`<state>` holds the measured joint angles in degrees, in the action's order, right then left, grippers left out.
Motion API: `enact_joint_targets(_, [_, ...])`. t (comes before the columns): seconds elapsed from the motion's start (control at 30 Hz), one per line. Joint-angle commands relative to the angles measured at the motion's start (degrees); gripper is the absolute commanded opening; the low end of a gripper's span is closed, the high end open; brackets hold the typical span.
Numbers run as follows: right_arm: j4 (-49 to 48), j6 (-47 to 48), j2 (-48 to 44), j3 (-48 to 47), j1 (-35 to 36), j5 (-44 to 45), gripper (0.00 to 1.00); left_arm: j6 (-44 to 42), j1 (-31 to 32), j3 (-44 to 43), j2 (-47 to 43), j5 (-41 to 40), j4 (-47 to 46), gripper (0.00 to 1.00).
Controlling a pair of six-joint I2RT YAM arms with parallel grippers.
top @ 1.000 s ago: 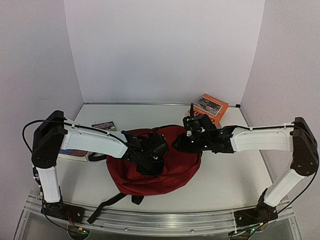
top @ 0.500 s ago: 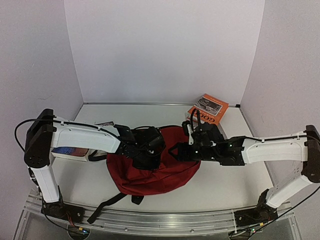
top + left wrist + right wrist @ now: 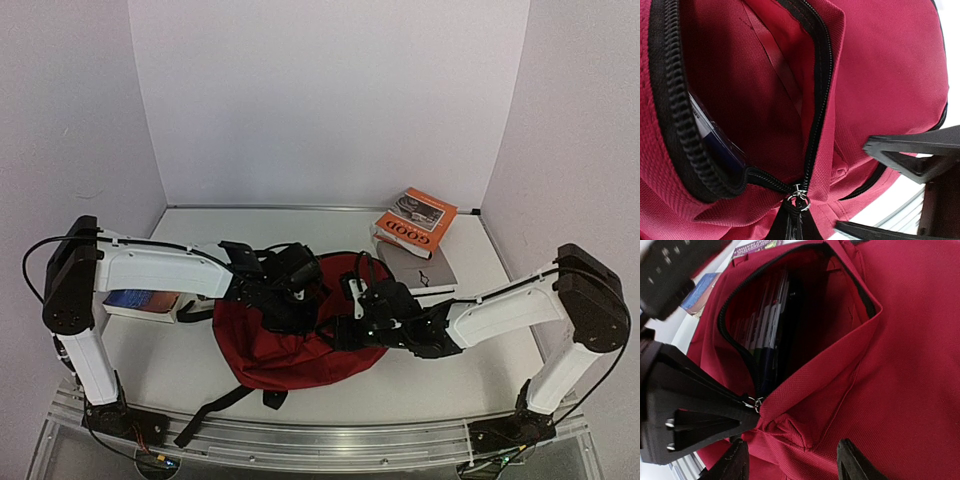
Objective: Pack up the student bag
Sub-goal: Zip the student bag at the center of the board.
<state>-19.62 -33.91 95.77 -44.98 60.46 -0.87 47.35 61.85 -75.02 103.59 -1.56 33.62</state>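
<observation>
The student bag lies in the middle of the table, dark red, its main pocket unzipped. Books stand inside the opening. My left gripper is over the bag's left part, shut on the black zipper pull just below its metal ring. My right gripper hovers over the bag beside the left one, open, its fingertips either side of a fold of red fabric without pinching it. That ring sits just left of the fold. The bag's fabric fills the left wrist view.
An orange book rests on a grey flat item at the back right. More books lie under the left arm at the left. A metal rail runs along the near edge. White walls close in the back and sides.
My right gripper has swung from the bag's back right edge down over its middle, next to the left gripper, and its jaws have widened. The left gripper has closed fully on the zipper pull.
</observation>
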Motion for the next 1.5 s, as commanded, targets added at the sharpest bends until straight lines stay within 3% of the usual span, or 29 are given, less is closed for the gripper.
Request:
enact_joint_targets(0.0, [-4.7,2.4,3.1,-2.3,0.7,2.4,0.56,-1.0,-0.9,-0.6,-4.2,-0.2,-0.6,0.00])
enact_joint_targets(0.2, [-6.3,3.8,6.7,-3.4,1.4,1.4,0.45,-1.1,-1.7,0.4,-5.1,0.4,-1.8,0.00])
enact_joint_targets(0.43, [-6.8,2.0,8.5,-5.0,1.5,1.3,0.01,-1.2,-3.6,2.3,-7.2,2.7,-4.3,0.00])
enact_joint_targets(0.77, [-6.3,-0.9,3.6,1.2,1.6,-1.4,0.00,-3.4,-10.0,5.8,-10.9,10.8,-10.0,0.00])
enact_joint_targets(1.07, [-4.7,1.5,2.3,3.5,2.6,-5.7,0.00,-8.6,-13.0,0.6,-8.4,10.2,-5.7,0.00])
enact_joint_targets(1.47, [-0.7,2.8,1.0,3.6,4.6,-5.2,0.00,-11.8,-16.9,-1.0,-10.0,8.7,-2.9,0.00])
